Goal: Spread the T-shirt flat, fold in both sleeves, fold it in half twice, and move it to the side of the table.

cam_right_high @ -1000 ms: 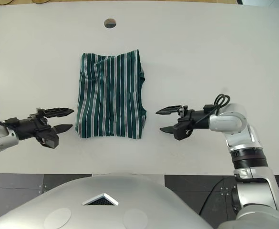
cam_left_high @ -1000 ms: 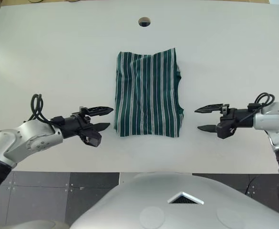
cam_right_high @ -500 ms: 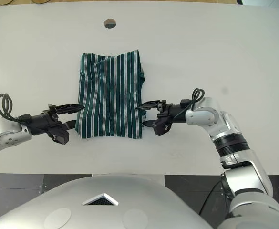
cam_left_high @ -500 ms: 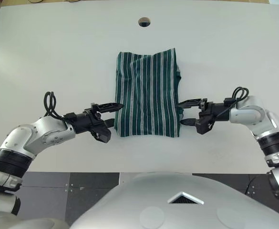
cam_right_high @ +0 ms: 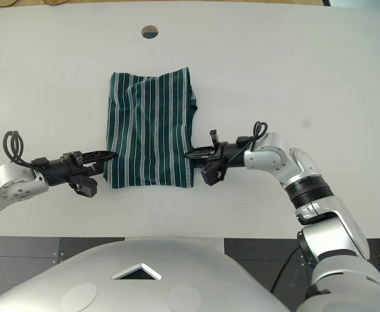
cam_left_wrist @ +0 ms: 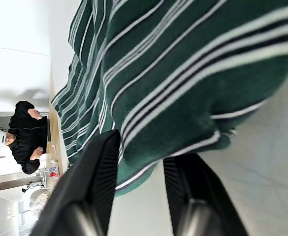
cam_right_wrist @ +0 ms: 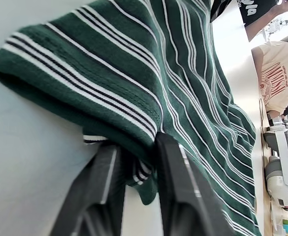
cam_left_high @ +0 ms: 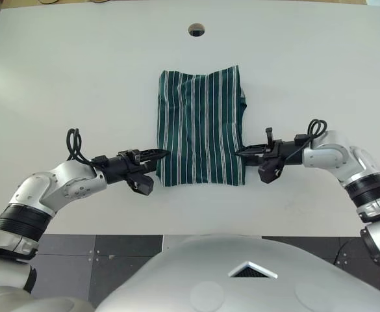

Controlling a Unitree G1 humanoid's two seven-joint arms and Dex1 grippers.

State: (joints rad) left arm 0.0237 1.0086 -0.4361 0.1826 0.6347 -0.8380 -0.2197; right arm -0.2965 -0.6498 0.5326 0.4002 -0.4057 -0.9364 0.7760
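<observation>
1. The left gripper [cam_left_high: 160,160] pinches a hem corner of the folded, green, white-striped knit T-shirt [cam_left_high: 201,127].
2. The right gripper [cam_left_high: 240,158] pinches the other corner; the rectangle lies between both on the smooth desk [cam_left_high: 79,78].

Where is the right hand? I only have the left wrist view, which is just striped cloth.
Observer: The right hand is shut on the near right corner of the folded dark green T-shirt with white stripes.
Operator: How does the shirt lie?
Observer: As a rough rectangle, long side running away from the robot, midway across the white table.
Operator: Anything else on the table?
Observer: A small round hole in the tabletop, beyond the shirt's far edge.
</observation>
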